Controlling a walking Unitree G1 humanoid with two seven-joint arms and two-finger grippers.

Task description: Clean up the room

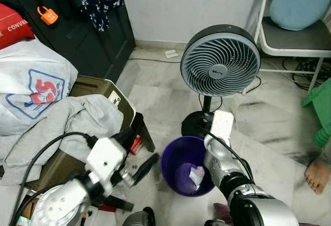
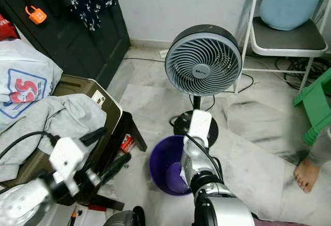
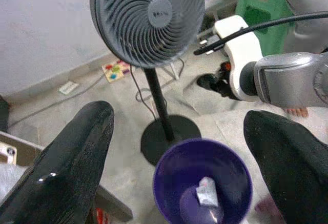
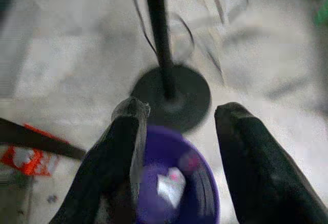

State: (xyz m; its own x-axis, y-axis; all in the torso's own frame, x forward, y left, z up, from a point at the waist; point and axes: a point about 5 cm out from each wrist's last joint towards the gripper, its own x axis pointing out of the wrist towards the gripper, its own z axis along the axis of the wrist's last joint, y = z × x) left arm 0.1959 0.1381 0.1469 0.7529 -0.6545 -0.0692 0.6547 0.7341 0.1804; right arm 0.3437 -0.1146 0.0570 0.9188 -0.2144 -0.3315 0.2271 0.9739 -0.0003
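At the bottom of the frame both arms reach forward. The left gripper (image 1: 138,177) sits at the lower left with its fingers (image 3: 61,178) spread wide and nothing between them. The right gripper (image 4: 177,157) hangs over the purple bin (image 1: 176,156) at the lower centre; its fingers (image 4: 115,167) are also parted and hold nothing.

Inside the bin lies a small crumpled wrapper (image 1: 197,176), white with a touch of pink. It looks light and soft, so it would probably crush rather than resist a pinch. The bin itself seems to be thin plastic, likely light and a little slippery; its rim would be the surest place to take hold.

Just left of the bin, a red carton (image 2: 126,143) lies on the floor under the leg of a low stand. It looks small and boxy, best pinched across its sides.

Further back stands a grey pedestal fan (image 1: 220,60), its black base touching the bin's far side. At the right edge a person's bare foot (image 1: 317,176) rests on the floor.
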